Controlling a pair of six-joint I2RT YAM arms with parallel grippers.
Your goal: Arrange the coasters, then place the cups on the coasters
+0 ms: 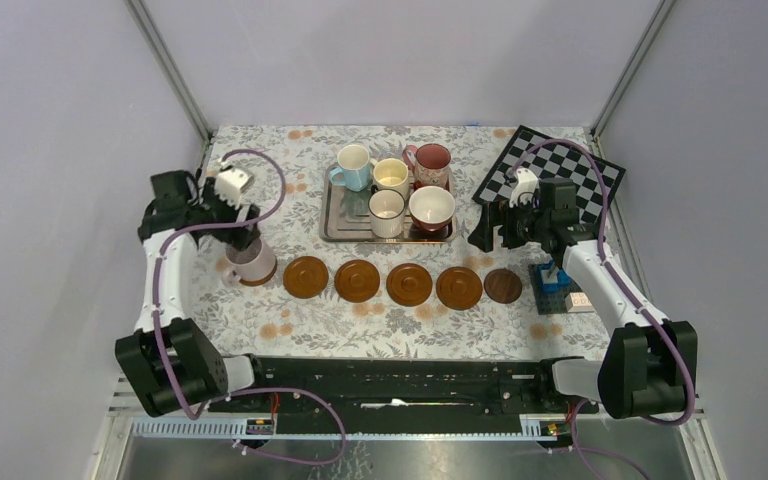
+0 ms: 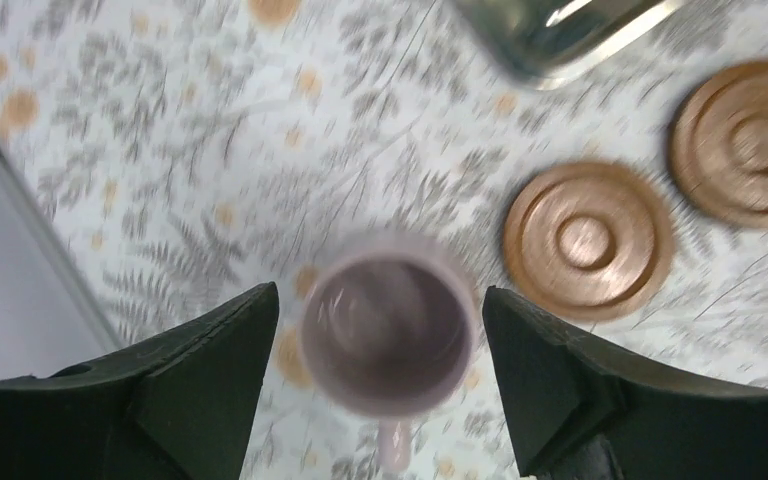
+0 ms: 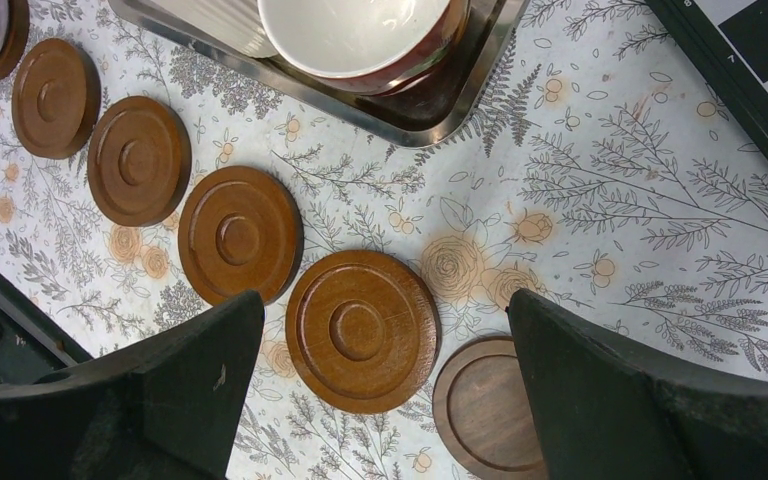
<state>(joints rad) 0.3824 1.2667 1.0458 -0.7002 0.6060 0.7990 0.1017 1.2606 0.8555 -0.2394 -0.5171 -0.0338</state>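
While the left gripper (image 2: 378, 295) hangs with its jaws spread wide, clear of the lilac cup (image 1: 256, 264) between them, that cup stands on the coaster (image 1: 259, 281) nearest the table's (image 1: 290, 150) left edge. Five bare coasters (image 1: 409, 284) run rightward in a row. Five more cups (image 1: 391, 178) sit in the metal tray (image 1: 328, 228) toward the far edge. The right gripper (image 3: 385, 300) hovers wide open over the row's right end.

Lighting brightly and evenly from overhead, casting only soft shadows; glinting off the tray (image 2: 560, 30); smearing the whole left wrist view with motion blur.
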